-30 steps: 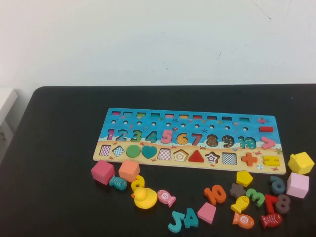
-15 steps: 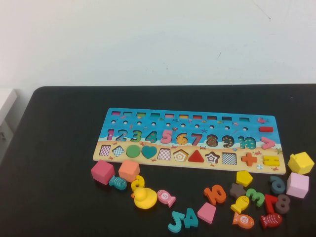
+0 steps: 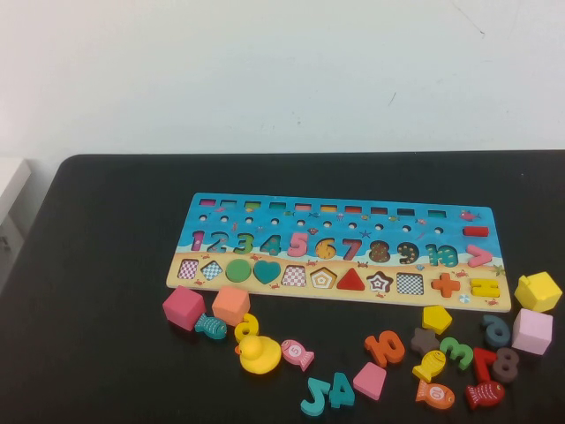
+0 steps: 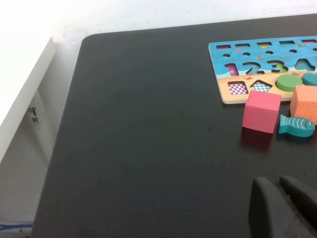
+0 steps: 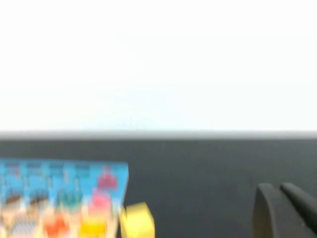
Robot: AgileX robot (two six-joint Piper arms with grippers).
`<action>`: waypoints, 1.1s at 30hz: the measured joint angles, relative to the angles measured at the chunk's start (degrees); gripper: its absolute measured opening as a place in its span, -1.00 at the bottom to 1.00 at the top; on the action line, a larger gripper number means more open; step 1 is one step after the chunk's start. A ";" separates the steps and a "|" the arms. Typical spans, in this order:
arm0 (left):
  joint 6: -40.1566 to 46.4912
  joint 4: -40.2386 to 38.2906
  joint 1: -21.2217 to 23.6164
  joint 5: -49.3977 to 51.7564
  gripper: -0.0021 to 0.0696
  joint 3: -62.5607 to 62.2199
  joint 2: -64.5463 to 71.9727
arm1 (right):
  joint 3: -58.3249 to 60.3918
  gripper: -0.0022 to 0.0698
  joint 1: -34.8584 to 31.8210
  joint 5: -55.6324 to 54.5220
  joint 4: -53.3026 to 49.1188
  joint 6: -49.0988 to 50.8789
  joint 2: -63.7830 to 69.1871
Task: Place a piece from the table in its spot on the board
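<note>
From above, the board [image 3: 340,262] lies mid-table [image 3: 106,230]; the piece [image 3: 436,318] rests just near of its right part, well right of its place [image 3: 323,277]. Neither arm shows here. At the left wrist, the left gripper [image 4: 282,191] hovers clenched, well away from the pink cube [image 4: 261,111]. At the right wrist, the right gripper [image 5: 283,195] sits clenched, holding nothing.

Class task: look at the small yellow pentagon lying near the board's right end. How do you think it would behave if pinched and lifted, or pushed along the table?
The yellow pentagon looks rigid and lies flat, so it should slide rather than roll. Being thin, it may be awkward to pinch. The brown star sits close, so a push could nudge it.
</note>
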 joint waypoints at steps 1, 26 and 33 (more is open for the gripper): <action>0.00 0.00 0.00 0.00 -0.95 0.00 0.00 | 0.00 -0.89 0.00 -2.22 0.00 0.00 0.00; 0.00 0.00 0.00 0.00 -0.95 0.00 0.00 | 0.09 -0.89 0.00 -23.15 -0.13 1.45 0.00; -2.98 -0.89 0.00 -1.14 -0.95 0.00 0.00 | 0.09 -0.89 0.00 -22.61 -0.13 1.62 0.00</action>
